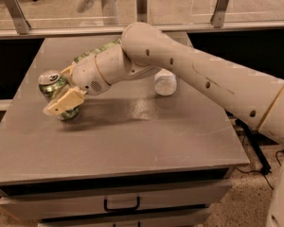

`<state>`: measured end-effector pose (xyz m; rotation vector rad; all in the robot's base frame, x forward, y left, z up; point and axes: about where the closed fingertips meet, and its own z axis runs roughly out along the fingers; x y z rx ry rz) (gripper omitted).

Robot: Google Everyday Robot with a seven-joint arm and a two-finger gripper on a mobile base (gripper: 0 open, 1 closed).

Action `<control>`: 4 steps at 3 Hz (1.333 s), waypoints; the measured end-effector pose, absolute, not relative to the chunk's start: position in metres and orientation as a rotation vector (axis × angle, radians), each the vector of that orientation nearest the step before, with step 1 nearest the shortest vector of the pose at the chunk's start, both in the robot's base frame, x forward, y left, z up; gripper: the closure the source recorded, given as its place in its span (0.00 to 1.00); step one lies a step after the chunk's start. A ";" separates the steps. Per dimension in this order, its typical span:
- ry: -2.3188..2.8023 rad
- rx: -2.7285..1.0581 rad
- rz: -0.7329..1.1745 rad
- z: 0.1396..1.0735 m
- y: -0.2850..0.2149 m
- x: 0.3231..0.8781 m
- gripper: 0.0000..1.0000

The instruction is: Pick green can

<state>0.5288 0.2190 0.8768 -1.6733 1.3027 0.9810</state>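
Grey table (132, 141), left side: green can (50, 81) leaning, sitting between gripper (57, 92) fingers, wide around it, still closing. Risking slippage: tilted, off-centre pinching squirting it toward the left edge.

gripper (57, 92) hanging low over the grey table's (146, 141) left side; green snack bag (90, 55) lying just behind it; clear bottle (165, 83) lying well to its right.
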 end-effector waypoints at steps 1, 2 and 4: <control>1.266 -1.701 1.000 0.879 0.229 0.530 0.63; 1.189 -1.638 0.991 0.907 0.227 0.534 0.85; 1.100 -1.511 0.927 0.957 0.195 0.539 1.00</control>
